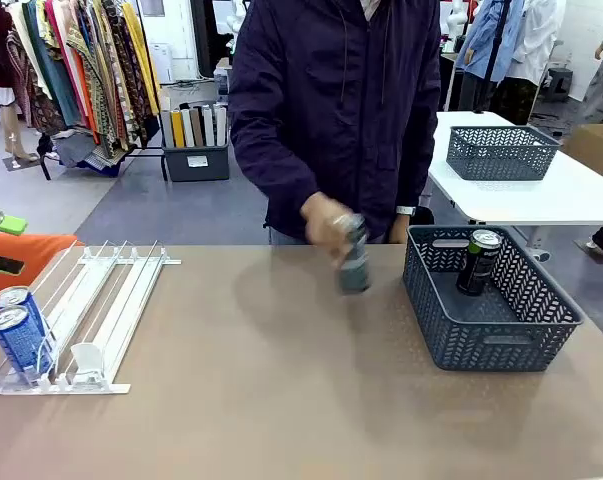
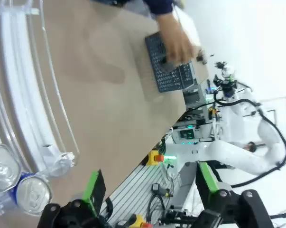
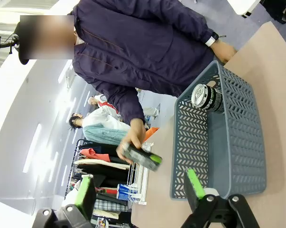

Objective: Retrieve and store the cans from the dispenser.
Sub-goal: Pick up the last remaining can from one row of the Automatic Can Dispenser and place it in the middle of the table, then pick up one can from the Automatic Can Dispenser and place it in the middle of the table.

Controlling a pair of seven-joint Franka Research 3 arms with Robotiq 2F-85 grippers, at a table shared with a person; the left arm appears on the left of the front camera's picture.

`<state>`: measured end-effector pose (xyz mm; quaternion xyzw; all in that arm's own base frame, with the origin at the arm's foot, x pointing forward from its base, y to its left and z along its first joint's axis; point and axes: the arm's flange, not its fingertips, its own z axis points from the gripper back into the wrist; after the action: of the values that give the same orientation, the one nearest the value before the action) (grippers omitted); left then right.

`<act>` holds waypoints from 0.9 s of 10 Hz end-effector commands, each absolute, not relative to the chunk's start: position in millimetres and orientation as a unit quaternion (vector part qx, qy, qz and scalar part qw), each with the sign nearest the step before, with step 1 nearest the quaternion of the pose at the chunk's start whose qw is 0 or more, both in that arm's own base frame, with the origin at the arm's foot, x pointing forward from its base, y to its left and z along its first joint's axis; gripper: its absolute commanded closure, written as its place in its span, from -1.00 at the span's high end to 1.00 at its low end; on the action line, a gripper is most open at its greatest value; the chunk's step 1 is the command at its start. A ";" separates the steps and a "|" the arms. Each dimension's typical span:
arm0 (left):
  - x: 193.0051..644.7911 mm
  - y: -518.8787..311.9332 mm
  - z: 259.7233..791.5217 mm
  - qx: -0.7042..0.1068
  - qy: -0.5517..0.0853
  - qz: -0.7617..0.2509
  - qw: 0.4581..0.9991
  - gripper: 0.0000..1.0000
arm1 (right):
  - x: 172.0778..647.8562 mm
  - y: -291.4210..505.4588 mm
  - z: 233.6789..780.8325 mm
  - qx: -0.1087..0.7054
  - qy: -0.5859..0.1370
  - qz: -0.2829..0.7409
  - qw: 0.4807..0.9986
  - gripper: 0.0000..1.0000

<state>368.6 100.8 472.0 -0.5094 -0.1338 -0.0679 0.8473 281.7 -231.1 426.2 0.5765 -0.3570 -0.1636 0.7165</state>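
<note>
Two blue cans (image 1: 19, 335) sit at the dispenser's (image 1: 109, 305) low end. A black can (image 1: 478, 262) stands in the basket (image 1: 491, 345), and the person's hand (image 1: 326, 232) carries a fourth can (image 1: 355, 268) over the tabletop (image 1: 281, 400). The left gripper (image 2: 150, 187) and right gripper (image 3: 140, 190) both gape wide, empty. Cans look slick and probably dent easily, so I'd pinch mid-body, gently.

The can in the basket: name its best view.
Front view: the can stands upright in the basket, label and silver top plain. Right wrist view gives its top and upper side over the rim. Left wrist view: basket partly behind the person's hand, can too small to tell.
</note>
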 end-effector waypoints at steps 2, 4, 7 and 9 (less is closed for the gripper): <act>379.4 91.6 496.1 -0.499 -0.140 -0.084 0.851 1.00 | 283.0 -231.4 431.1 0.582 -0.359 -0.168 0.710 1.00; 379.4 91.6 496.1 -0.499 -0.140 -0.084 0.851 1.00 | 283.0 -231.4 431.1 0.582 -0.359 -0.168 0.710 1.00; 379.4 91.6 496.1 -0.499 -0.140 -0.084 0.851 1.00 | 283.0 -231.4 431.1 0.582 -0.359 -0.168 0.710 1.00; 379.4 91.6 496.1 -0.499 -0.140 -0.084 0.851 1.00 | 283.0 -231.4 431.1 0.582 -0.359 -0.168 0.710 1.00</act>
<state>379.8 91.9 494.9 -0.4917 -0.1415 -0.0881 0.8546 281.7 -231.1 426.2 0.5765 -0.3570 -0.1636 0.7165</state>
